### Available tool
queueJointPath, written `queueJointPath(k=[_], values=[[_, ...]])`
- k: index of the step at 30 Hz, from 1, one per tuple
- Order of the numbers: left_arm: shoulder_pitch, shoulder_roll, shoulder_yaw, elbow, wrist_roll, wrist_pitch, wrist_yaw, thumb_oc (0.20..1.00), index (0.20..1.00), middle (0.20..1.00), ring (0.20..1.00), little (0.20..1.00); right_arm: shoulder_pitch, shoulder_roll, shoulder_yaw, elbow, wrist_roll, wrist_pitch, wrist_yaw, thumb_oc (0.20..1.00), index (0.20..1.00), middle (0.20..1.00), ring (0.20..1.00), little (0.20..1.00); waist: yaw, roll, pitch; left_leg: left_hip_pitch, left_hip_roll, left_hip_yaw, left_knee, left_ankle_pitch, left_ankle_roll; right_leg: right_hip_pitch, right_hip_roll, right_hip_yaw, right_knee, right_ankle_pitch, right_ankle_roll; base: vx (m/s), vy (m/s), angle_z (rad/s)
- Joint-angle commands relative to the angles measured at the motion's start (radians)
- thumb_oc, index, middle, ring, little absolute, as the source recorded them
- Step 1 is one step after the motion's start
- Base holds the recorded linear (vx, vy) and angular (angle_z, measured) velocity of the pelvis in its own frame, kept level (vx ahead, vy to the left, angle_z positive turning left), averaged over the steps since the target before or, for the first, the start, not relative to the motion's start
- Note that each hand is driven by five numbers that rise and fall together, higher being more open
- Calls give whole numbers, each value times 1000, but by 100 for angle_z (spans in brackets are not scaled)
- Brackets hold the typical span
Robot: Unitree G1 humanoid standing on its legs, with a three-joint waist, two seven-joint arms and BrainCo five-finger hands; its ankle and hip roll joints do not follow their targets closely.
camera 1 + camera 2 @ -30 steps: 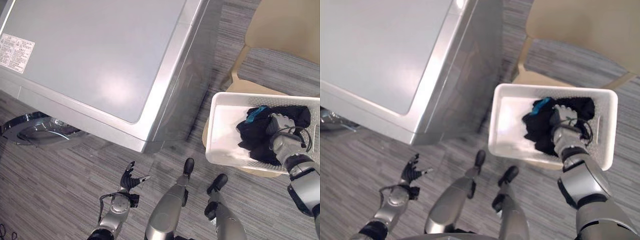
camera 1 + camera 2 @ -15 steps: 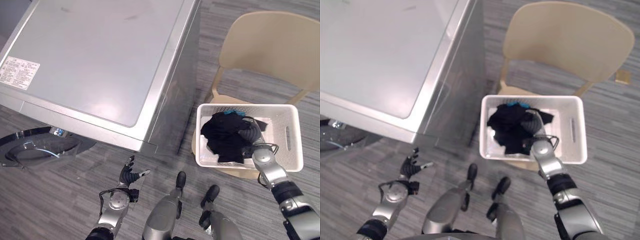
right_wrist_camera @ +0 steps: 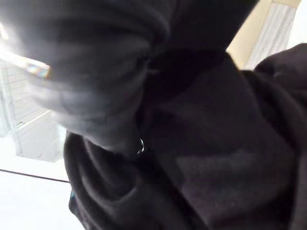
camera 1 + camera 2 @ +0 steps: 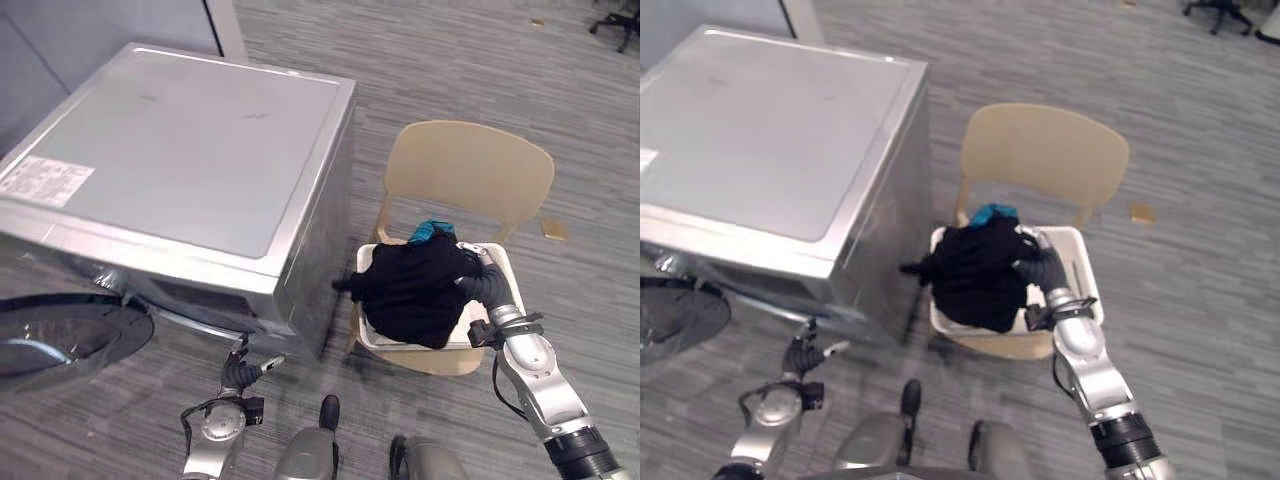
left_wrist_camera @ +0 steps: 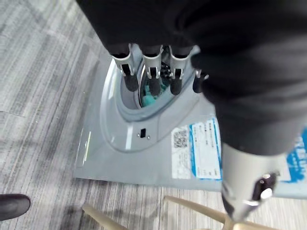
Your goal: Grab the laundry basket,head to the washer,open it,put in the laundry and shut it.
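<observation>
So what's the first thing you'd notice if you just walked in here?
Probably the right hand gripping a big heap of black clothes over the white basket, which sits on a tan chair. Next, the big silver washer beside it, its round door hanging open.

The black clothes [image 4: 415, 290] hide the right robot hand's [image 4: 487, 283] fingers and most of the basket [image 4: 505, 282].

The washer [image 4: 190, 170] is smooth silver-grey metal with a soft sheen, and its open door [image 4: 60, 340] is glossy. The laundry [image 4: 415, 290] is matt black cloth, the laundry basket [image 4: 505, 285] white plastic, the chair [image 4: 470, 175] smooth beige, the floor [image 4: 480, 70] grey and finely ribbed.
</observation>
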Motion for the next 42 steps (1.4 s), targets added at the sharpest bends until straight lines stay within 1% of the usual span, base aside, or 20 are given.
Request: queueJointPath(k=[1, 2, 3, 5, 6, 8, 11, 12, 13, 14, 15, 19, 28, 29, 30, 31, 32, 33, 37, 42], values=[[5, 19, -21, -56, -17, -35, 29, 1000, 1000, 1000, 1000, 1000, -89, 16, -6, -31, 56, -81, -15, 200, 200, 200, 200, 200, 59, 17, -63, -146, 11, -53, -77, 92, -75, 176, 83, -7, -287, -56, -30, -284, -162, 23], [5, 19, -21, -57, -18, -34, 29, 1000, 1000, 1000, 1000, 1000, -89, 16, -6, -30, 56, -82, -15, 200, 200, 200, 200, 200, 58, 17, -64, -147, 12, -54, -78, 93, -76, 176, 84, -7, -289, -54, -30, -547, -327, 31], [5, 8, -31, -81, -21, -32, 21, 1000, 1000, 1000, 1000, 1000, -111, 3, -2, -28, 63, -82, -18, 200, 200, 200, 200, 200, 52, 29, -54, -163, 25, -58, -110, 89, -88, 162, 111, -16, -323, -45, -39, -390, -205, 23], [1, 7, -41, -103, -20, -35, 18, 1000, 1000, 1000, 1000, 1000, -119, -7, 2, -22, 64, -81, -23, 200, 200, 200, 200, 200, 46, 32, -43, -169, 27, -44, -116, 80, -92, 156, 111, -32, -329, -32, -43, -361, -137, 64], [-5, 16, -68, -156, 0, -38, 1, 1000, 1000, 1000, 1000, 1000, -134, -24, 12, -14, 70, -66, -25, 200, 200, 200, 200, 200, 23, 21, -28, -156, 33, 27, -89, 34, -72, 151, 89, -70, -341, -8, -43, -308, -32, 84], [-17, 34, -90, -209, 31, -51, -15, 1000, 1000, 1000, 1000, 1000, -142, -31, 24, -19, 77, -64, -19, 200, 200, 200, 200, 200, 12, 8, -31, -133, 36, 31, -9, 13, -65, 145, 67, -105, -373, 30, -41, -330, -28, 74], [-53, 55, -130, -271, 75, -61, -24, 1000, 1000, 1000, 1000, 1000, -139, -37, 44, -30, 93, -58, 1, 200, 200, 200, 200, 200, -19, -24, -44, -87, 35, 44, 110, -90, -61, 126, 28, -151, -400, 65, -33, -194, -12, 68], [-71, 60, -154, -291, 91, -64, -33, 1000, 1000, 1000, 1000, 1000, -139, -35, 55, -32, 106, -54, 10, 200, 200, 200, 200, 200, -34, -29, -59, -27, 56, 68, 109, -135, -60, 118, 20, -174, -407, 67, -32, -76, 37, 45], [-88, 66, -177, -303, 107, -63, -38, 1000, 1000, 1000, 1000, 1000, -138, -29, 63, -28, 117, -48, 15, 200, 200, 200, 200, 200, -47, -27, -72, 26, 72, 82, 89, -151, -60, 116, 19, -193, -413, 67, -29, -33, 35, 65], [-88, 66, -178, -303, 107, -63, -38, 1000, 1000, 1000, 1000, 1000, -139, -30, 62, -28, 117, -48, 15, 200, 200, 200, 200, 200, -48, -27, -72, 26, 72, 82, 85, -147, -60, 115, 19, -194, -415, 70, -29, 24, 122, 103], [-123, 60, -235, -332, 128, -64, -52, 1000, 1000, 1000, 1000, 1000, -158, -10, 92, -22, 153, -43, 27, 200, 200, 200, 200, 200, -72, -16, -105, 71, 81, 101, 8, -126, -64, 118, 23, -217, -434, 80, -19, 36, 96, 97], [-242, 21, -332, -332, 150, -60, -34, 1000, 1000, 1000, 1000, 1000, -234, 31, 171, 7, 196, -28, 27, 200, 200, 200, 200, 200, -89, -19, -144, 130, 65, 89, -117, -102, -68, 143, 20, -226, -449, 97, -7, 55, 115, 33], [-456, -68, -459, -289, 163, -51, 44, 1000, 1000, 1000, 1000, 1000, -352, 165, 322, 57, 306, -28, 17, 200, 200, 200, 200, 200, -95, -19, -178, 172, 60, 107, -150, -104, -59, 168, 16, -197, -465, 114, 2, 2, 39, -7], [-499, -88, -474, -248, 176, -47, 79, 388, 388, 388, 388, 388, -344, 197, 350, 69, 337, -32, 17, 200, 200, 200, 200, 200, -103, -16, -182, 169, 60, 111, -150, -100, -59, 167, 15, -193, -468, 118, 4, -25, 9, -3], [-512, -93, -471, -234, 177, -46, 96, 200, 200, 200, 200, 200, -332, 204, 358, 70, 349, -32, 17, 376, 376, 376, 376, 376, -107, -13, -183, 167, 60, 113, -150, -98, -61, 166, 15, -193, -470, 120, 5, -33, 7, -3], [-515, -92, -464, -229, 179, -45, 107, 200, 200, 200, 200, 200, -319, 205, 365, 68, 355, -28, 21, 693, 693, 693, 693, 693, -110, -11, -184, 164, 61, 115, -150, -96, -62, 165, 14, -194, -472, 122, 6, -17, 0, -4], [-515, -92, -464, -229, 179, -45, 107, 200, 200, 200, 200, 200, -318, 204, 365, 67, 355, -28, 21, 900, 900, 900, 900, 900, -110, -11, -184, 164, 61, 115, -150, -96, -62, 165, 14, -194, -472, 122, 6, -13, -3, -6], [-513, -87, -455, -231, 183, -46, 116, 200, 200, 200, 200, 200, -300, 199, 368, 60, 363, -24, 29, 1000, 1000, 1000, 1000, 1000, -114, -9, -184, 162, 62, 116, -150, -94, -63, 164, 14, -196, -473, 124, 7, -12, -3, -6], [-436, -41, -390, -274, 163, -55, 118, 200, 200, 200, 200, 200, -218, 121, 333, 20, 330, -16, 46, 1000, 1000, 1000, 1000, 1000, -123, -2, -184, 157, 64, 123, -150, -86, -66, 167, 12, -194, -487, 134, 11, -2, -2, -1], [-331, 4, -300, -309, 150, -58, 104, 200, 200, 200, 200, 200, -152, 22, 242, -27, 180, -14, 36, 1000, 1000, 1000, 1000, 1000, -125, 3, -189, 158, 64, 127, -150, -85, -66, 176, 9, -197, -502, 139, 15, 9, -1, -3]])
